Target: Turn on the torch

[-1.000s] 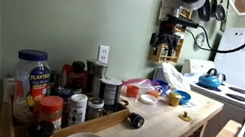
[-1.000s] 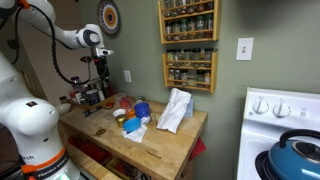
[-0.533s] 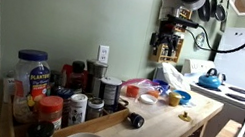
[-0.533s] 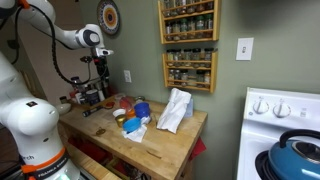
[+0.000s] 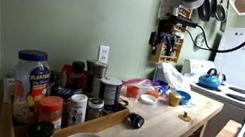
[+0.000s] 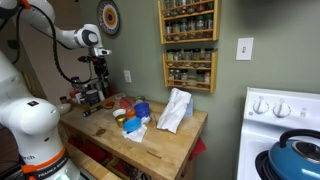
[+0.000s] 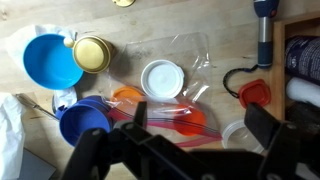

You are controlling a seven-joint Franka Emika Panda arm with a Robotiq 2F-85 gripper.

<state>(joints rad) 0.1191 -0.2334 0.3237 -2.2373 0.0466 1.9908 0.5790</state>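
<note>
End effector hovered high over cluttered table, jaws wide & empty, prob. scanning for torch lying untouched.

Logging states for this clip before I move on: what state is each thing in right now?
Small black cylindrical torch: lying on the wooden counter, untouched, no beam visible.
End effector: open, empty, high above the counter.
Light blue plastic bowl: upright, empty.
White round lid: lying flat, loose.

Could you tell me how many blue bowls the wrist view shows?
2: a light blue bowl at the upper left, and a darker blue bowl just below it, lower left. Others may be hidden.
</note>
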